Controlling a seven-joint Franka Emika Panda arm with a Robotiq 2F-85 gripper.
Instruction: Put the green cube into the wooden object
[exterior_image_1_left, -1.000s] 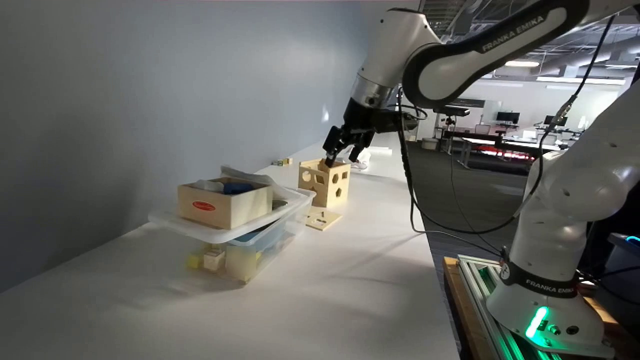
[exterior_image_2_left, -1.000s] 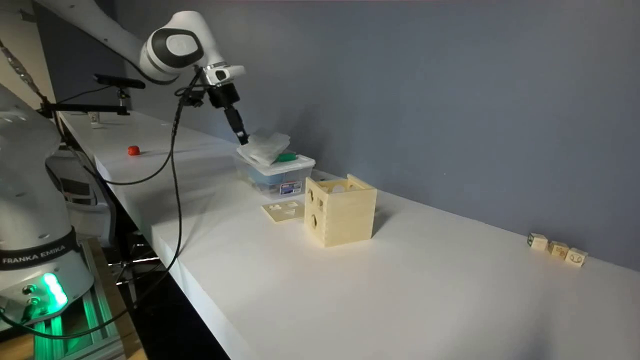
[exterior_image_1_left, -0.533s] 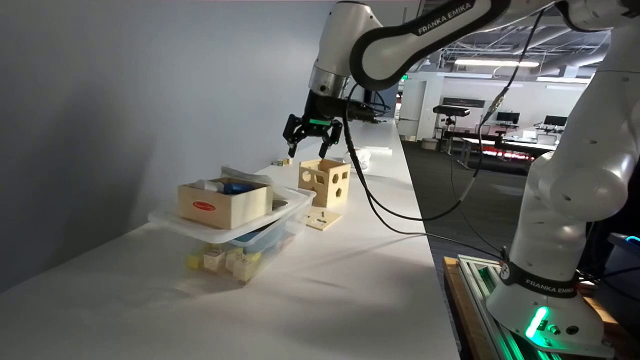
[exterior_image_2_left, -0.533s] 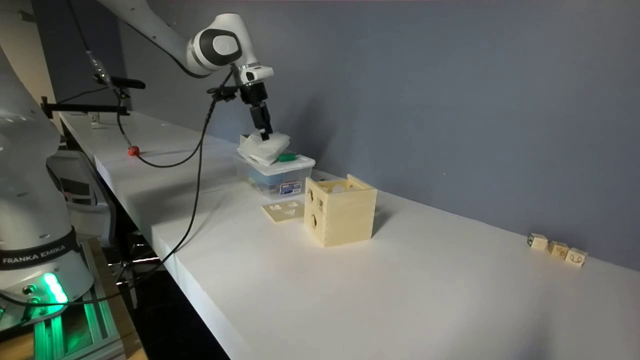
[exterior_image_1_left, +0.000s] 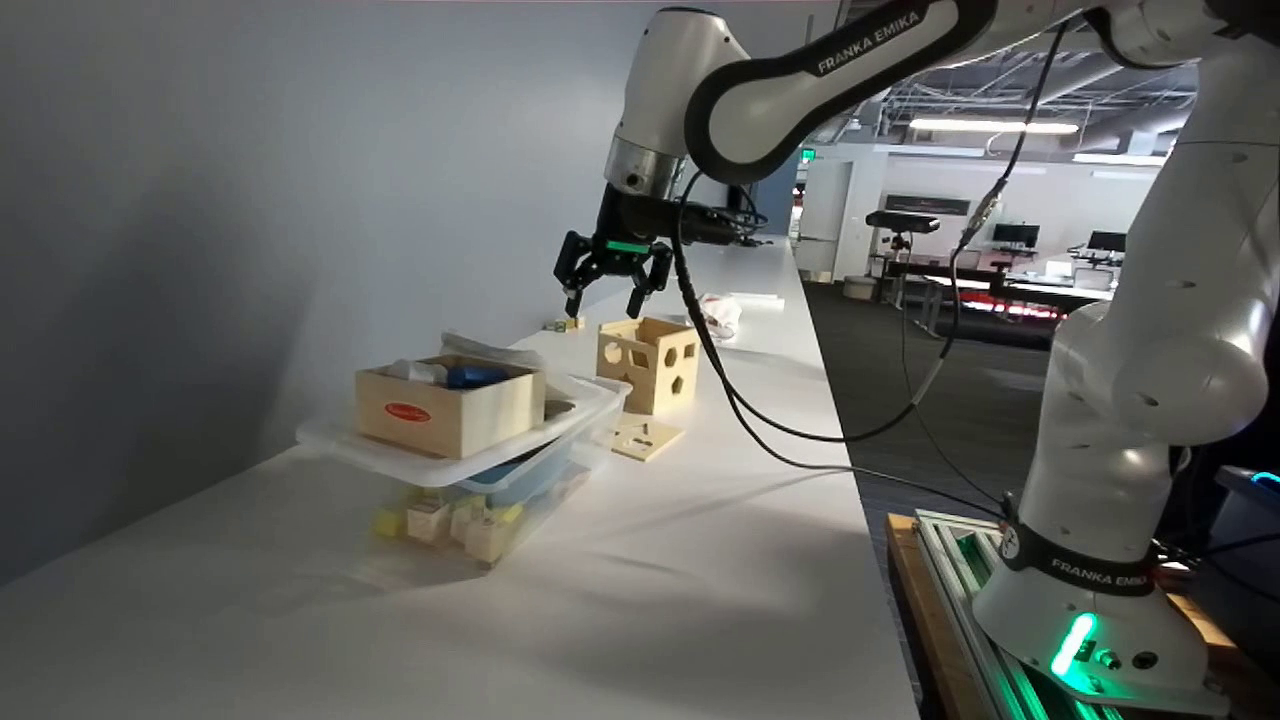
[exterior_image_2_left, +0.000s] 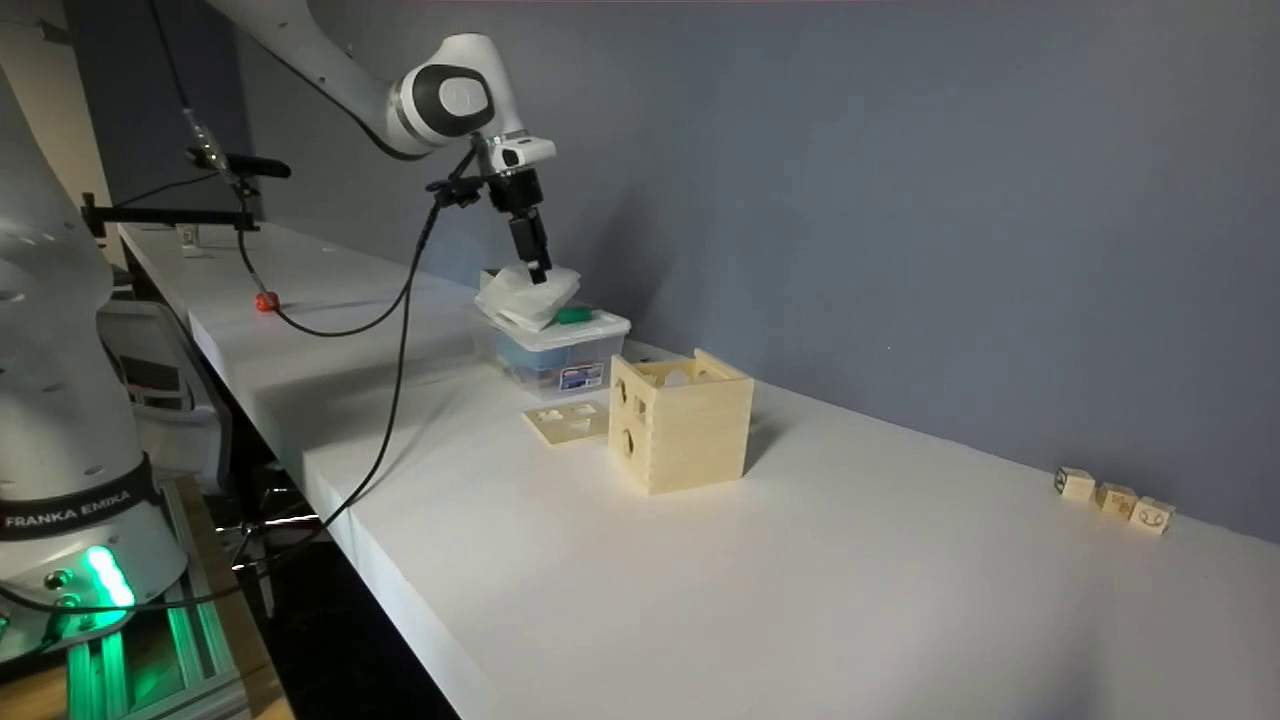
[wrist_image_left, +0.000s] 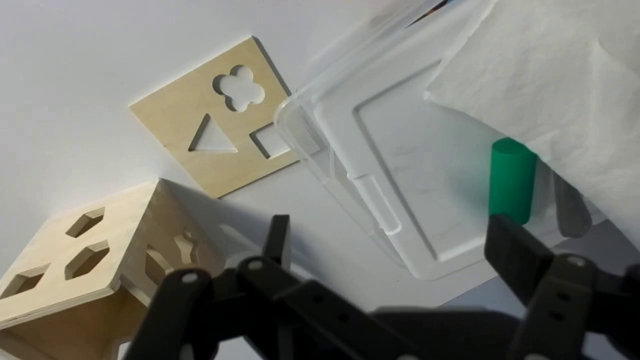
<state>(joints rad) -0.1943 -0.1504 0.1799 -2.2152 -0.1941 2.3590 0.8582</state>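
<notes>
"White tabletop is running along a blue-grey wall. What are we watching?"

"Lining up a grasp, I'm guessing. That green block is lying on the lid of the clear bin, beside white paper; the gripper is hanging above, jaws standing wide apart, holding nothing."

"Next?"

"It'll be needing to straddle the block, sink and pinch, avoiding the paper. Right of the bin, the wooden box is waiting."

"Counts?"

"I'm counting one block, one bin, two boxes, one loose panel lying near them, and, in an exterior view, three small cubes sitting far right."
</notes>
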